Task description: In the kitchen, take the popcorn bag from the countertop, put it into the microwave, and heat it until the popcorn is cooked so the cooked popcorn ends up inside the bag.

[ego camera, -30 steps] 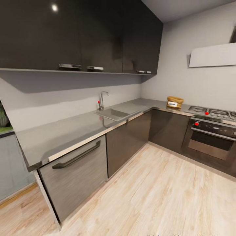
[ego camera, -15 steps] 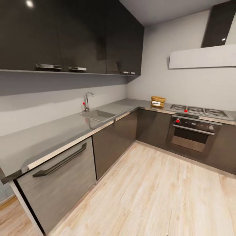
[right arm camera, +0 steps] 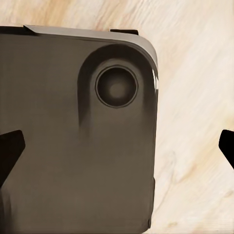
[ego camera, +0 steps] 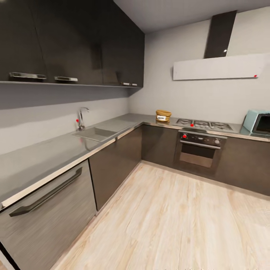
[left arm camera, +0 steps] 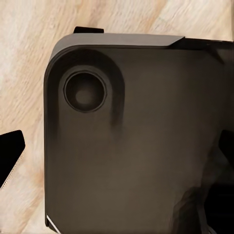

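While I look from head cam: popcorn bag (ego camera: 163,116) on table (ego camera: 123,123) back run, just beside hob (ego camera: 204,124); microwave (ego camera: 258,122) past hob at far right. Wrist cams: both claws' tips wide apart over robot base (left arm camera: 136,141), wood floor (right arm camera: 195,97).

I see the popcorn bag (ego camera: 163,115), a golden-tan sack with a rolled rim and white label, upright on the grey metal surface (ego camera: 123,123) near the corner. The microwave (ego camera: 257,122), pale mint-blue with a dark glass door, stands well apart on the same surface.
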Robot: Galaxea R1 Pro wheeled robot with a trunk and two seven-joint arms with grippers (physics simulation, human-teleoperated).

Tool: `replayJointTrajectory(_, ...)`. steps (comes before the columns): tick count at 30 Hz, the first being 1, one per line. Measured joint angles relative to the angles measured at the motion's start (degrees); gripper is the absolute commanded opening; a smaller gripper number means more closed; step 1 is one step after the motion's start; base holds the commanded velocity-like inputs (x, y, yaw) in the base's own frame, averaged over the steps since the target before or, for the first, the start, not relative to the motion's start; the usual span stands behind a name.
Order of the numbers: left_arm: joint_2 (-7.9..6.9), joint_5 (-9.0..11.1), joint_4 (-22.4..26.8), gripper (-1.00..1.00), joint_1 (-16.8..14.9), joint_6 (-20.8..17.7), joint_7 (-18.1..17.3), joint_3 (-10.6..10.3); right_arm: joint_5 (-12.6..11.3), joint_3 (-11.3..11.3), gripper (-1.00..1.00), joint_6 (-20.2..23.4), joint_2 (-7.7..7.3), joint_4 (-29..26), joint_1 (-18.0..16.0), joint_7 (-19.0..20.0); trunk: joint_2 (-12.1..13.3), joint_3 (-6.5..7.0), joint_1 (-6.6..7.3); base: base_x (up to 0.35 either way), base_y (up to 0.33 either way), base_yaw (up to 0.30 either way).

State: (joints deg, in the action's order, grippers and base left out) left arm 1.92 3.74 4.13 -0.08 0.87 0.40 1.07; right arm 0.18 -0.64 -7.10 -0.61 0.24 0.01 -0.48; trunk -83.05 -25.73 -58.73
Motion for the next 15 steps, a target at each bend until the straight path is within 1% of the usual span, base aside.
replayJointTrajectory(15,0.0,0.0,0.0,1.0,0.0,0.0,0.0,0.0,-0.1,0.3,1.0,0.0,0.0,0.0,0.0,0.0,0.0,0.24,0.0,0.0,0.0,-0.281)
